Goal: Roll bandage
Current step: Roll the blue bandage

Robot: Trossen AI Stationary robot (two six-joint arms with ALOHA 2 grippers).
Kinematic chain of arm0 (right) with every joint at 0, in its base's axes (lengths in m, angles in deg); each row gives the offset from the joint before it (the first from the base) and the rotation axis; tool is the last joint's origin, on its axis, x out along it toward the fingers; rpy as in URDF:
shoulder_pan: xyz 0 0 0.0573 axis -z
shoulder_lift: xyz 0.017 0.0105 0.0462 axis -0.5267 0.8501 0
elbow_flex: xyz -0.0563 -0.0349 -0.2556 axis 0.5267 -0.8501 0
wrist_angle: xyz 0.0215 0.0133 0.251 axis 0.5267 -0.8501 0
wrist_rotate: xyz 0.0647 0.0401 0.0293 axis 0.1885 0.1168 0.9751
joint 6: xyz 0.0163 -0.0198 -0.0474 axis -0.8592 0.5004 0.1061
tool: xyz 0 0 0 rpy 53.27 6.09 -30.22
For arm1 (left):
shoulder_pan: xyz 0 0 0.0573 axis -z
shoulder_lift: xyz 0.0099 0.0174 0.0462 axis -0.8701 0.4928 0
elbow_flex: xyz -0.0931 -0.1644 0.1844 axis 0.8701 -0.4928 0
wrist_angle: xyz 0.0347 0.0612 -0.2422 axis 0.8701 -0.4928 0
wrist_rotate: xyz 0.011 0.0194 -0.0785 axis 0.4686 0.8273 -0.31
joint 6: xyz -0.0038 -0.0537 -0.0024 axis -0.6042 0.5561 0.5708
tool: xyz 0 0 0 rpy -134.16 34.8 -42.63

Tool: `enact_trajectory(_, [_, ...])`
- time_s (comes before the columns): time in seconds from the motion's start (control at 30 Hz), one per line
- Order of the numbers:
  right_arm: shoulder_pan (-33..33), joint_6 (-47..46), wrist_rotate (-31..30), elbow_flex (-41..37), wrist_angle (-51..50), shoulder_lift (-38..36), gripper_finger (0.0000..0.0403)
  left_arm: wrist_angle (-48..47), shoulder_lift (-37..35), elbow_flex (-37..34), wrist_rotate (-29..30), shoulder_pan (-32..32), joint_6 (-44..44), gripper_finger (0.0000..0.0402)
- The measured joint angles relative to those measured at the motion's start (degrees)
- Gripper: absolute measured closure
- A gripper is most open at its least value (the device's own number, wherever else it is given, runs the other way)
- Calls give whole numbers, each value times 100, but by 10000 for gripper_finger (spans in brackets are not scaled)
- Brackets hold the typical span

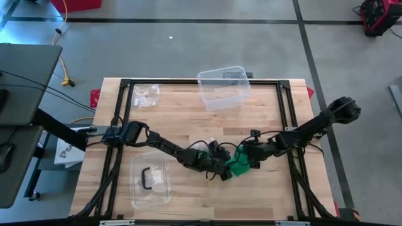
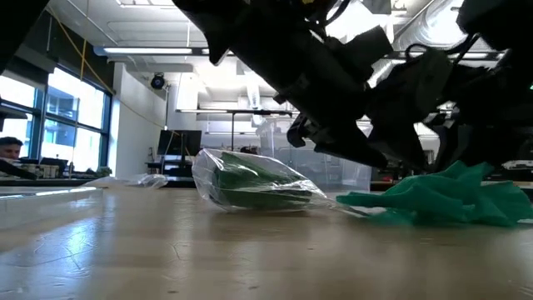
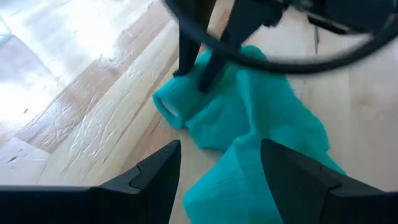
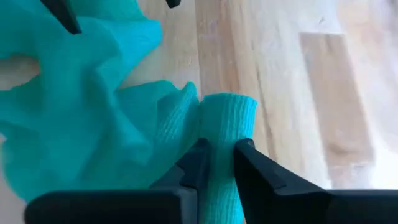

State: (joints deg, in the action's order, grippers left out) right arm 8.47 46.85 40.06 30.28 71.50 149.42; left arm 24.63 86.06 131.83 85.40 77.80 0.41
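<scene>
The teal bandage (image 1: 239, 167) lies crumpled on the wooden table near its middle, with one end rolled into a short tube (image 3: 171, 102). My right gripper (image 4: 222, 149) reaches in from the table's right and is shut on that rolled end. My left gripper (image 3: 221, 168) comes in from the table's left and stands open, one finger on either side of a loose fold of the bandage (image 3: 236, 180). In the low view the bandage (image 2: 450, 200) rests on the tabletop under both arms. My right gripper pinches the bandage's rolled end (image 4: 227, 118) between its two fingers (image 3: 186, 59), a little back from the tip. The fingers slant down from the table's right and lie across the roll. The roll and the slack heap behind it rest on the table. My left gripper: whether its fingers touch the fold between them cannot be told.
A clear plastic bin (image 1: 223, 86) stands at the far middle, and a crumpled clear bag (image 1: 146, 93) lies at the far left. A clear tray (image 1: 151, 181) holding a black part sits near left. A clear bag holding something green (image 2: 250, 183) lies by the bandage.
</scene>
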Motion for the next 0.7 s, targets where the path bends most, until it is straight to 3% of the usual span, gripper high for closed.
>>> enact_trajectory(0.13, [-231,194,-184,-1,-56,-651,368,48,-196,-7,37,96,-69,188])
enact_trajectory(0.3, [-581,802,-340,1,-48,-1596,398,477,-630,-4,171,326,-1047,188])
enact_trajectory(0.47, [-721,1167,-591,8,-21,-2444,399,544,-1048,0,409,445,-1606,188])
enact_trajectory(0.7, [-394,684,3,12,-564,-2426,377,251,-1179,4,442,437,-1502,188])
